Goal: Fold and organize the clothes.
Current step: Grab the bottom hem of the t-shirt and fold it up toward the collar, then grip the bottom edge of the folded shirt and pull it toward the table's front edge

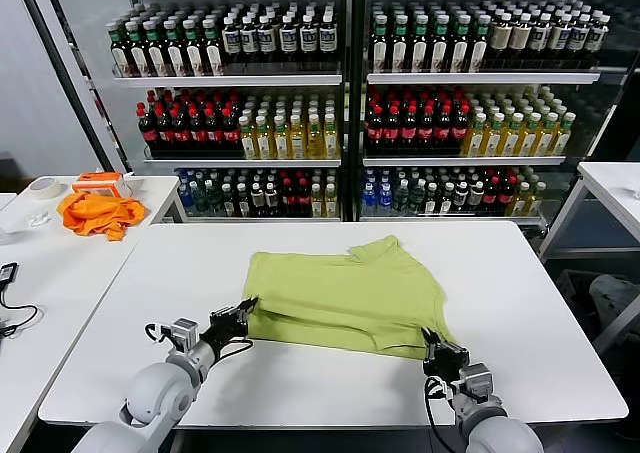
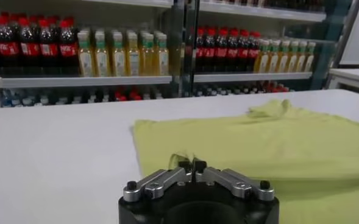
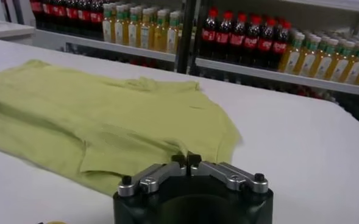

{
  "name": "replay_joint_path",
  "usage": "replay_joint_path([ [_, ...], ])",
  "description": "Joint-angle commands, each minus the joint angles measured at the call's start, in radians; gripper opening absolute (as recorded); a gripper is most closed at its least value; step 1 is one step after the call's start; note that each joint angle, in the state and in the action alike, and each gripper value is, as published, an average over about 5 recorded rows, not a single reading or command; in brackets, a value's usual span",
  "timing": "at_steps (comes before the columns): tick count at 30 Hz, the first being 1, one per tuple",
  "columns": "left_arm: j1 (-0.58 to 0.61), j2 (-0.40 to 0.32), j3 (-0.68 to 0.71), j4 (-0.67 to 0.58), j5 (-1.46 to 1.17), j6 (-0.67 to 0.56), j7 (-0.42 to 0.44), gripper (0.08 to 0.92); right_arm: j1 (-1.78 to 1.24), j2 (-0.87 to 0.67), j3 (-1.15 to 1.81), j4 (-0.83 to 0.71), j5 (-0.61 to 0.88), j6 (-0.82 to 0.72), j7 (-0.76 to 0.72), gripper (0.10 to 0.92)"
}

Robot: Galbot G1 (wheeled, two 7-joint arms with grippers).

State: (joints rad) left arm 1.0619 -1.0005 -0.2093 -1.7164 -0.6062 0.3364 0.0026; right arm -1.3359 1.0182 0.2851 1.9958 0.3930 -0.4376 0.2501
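T-shirt (image 1: 345, 293), light yellow-green and plain side up, lies folded on the white table (image 1: 540, 303), its long axis running across the table from left to right and its collar end toward the right. At the shirt's near left corner the left gripper (image 1: 243, 313) has its fingers pinched together on the cloth edge. At the near right corner the right gripper (image 1: 432, 347) is likewise clamped on the cloth. Farther left of the shirt, an orange cloth (image 1: 98, 213) lies on a side table (image 1: 60, 263).
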Motion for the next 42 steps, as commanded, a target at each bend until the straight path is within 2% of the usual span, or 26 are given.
replay_joint_path([
  [1, -0.075, -0.024, 0.02, 0.113, 0.028, 0.0, -0.016, 0.087, 0.032, 0.002, -0.005, -0.027, -0.003, -0.009, 0.0, 0.259],
  [5, -0.068, -0.029, 0.006, 0.099, 0.03, 0.002, -0.022, 0.164, 0.03, -0.001, 0.006, -0.021, 0.002, -0.009, 0.003, 0.372],
  [12, -0.022, 0.004, -0.039, -0.001, -0.03, 0.012, -0.037, 0.371, -0.042, -0.041, 0.055, 0.063, 0.033, -0.016, 0.005, 0.571],
  [19, 0.076, 0.014, -0.042, -0.13, -0.044, 0.131, -0.087, 0.571, -0.118, -0.059, 0.067, 0.086, 0.064, -0.034, 0.021, 0.759],
  [24, 0.088, 0.003, -0.034, -0.1, -0.02, 0.147, -0.098, 0.718, -0.114, -0.038, 0.053, 0.055, 0.106, -0.036, 0.062, 0.819],
  [28, 0.095, 0.003, -0.034, -0.092, -0.015, 0.161, -0.103, 0.804, -0.112, -0.03, 0.049, 0.04, 0.129, -0.026, 0.072, 0.807],
  [32, 0.098, 0.002, -0.035, -0.093, -0.014, 0.17, -0.103, 0.805, -0.11, -0.032, 0.047, 0.036, 0.149, -0.024, 0.07, 0.715],
  [35, 0.1, -0.001, -0.031, -0.094, -0.013, 0.173, -0.102, 0.74, -0.103, -0.033, 0.044, 0.026, 0.16, -0.024, 0.071, 0.629],
  [42, 0.1, -0.004, -0.025, -0.096, -0.014, 0.172, -0.104, 0.524, -0.093, -0.034, 0.041, 0.011, 0.165, -0.016, 0.06, 0.421],
])
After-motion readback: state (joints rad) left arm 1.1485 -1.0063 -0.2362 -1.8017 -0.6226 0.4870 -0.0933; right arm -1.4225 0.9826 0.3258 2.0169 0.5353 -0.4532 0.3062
